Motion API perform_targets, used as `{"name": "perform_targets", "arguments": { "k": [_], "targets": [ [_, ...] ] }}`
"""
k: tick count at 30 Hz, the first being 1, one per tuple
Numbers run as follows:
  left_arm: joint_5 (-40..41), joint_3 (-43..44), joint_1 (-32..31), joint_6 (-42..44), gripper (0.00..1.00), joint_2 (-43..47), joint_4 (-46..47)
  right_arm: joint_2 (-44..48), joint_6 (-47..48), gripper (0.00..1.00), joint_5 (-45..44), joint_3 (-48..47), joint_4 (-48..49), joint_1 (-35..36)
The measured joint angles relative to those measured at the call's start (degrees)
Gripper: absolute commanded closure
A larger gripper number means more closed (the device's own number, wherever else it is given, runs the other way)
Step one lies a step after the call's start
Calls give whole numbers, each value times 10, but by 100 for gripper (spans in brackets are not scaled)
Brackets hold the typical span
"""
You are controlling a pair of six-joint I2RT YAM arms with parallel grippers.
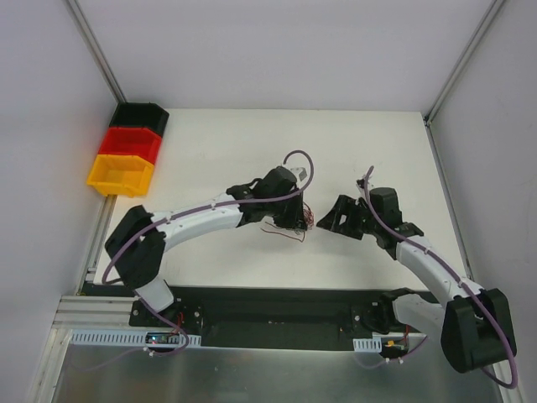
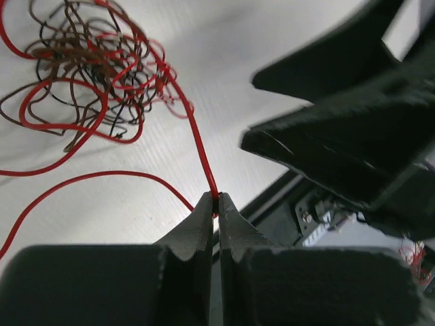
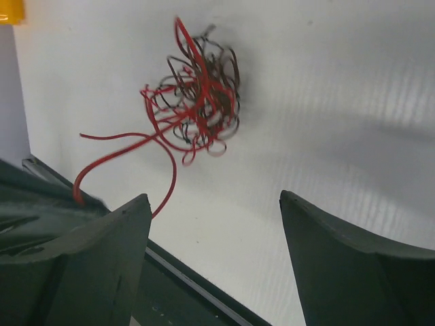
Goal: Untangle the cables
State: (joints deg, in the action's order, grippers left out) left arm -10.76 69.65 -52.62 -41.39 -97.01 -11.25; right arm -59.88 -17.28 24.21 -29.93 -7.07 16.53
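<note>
The cables (image 2: 88, 75) are a small tangle of thin red, brown and black wires lying on the white table; in the top view the cables (image 1: 289, 228) sit between the two grippers. My left gripper (image 2: 217, 198) is shut on one red wire that runs up from its tips into the tangle. A second red strand (image 2: 81, 182) loops away to the left. In the right wrist view the cables (image 3: 200, 95) lie ahead of my right gripper (image 3: 214, 204), which stands open and empty. The right gripper (image 1: 331, 220) is just right of the tangle.
Black (image 1: 141, 115), red (image 1: 130, 141) and yellow (image 1: 122, 175) bins stand stacked at the table's left edge. The dark base rail (image 1: 268, 306) runs along the near edge, close behind both grippers. The right gripper's black body (image 2: 353, 136) fills the right of the left wrist view.
</note>
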Motion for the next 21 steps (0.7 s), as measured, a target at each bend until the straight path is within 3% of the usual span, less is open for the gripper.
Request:
{"name": "perform_targets", "arguments": {
  "k": [7,12,15,18,21],
  "targets": [
    [-79,-38,-3,57,100,97,16,-52,-15,20,20,0,103,64],
    [-104,-54,-3,91,100,130,13,-140,-54,34,9,-14,139,113],
    [-114,-54,-3,108,100,162,12,-191,-84,48,-8,-23,161,139],
    [-120,-41,-6,121,100,196,7,-224,-108,76,-32,-23,182,150],
    [-128,-1,-7,134,100,219,-7,-230,-114,92,-64,-25,183,149]
  ]
}}
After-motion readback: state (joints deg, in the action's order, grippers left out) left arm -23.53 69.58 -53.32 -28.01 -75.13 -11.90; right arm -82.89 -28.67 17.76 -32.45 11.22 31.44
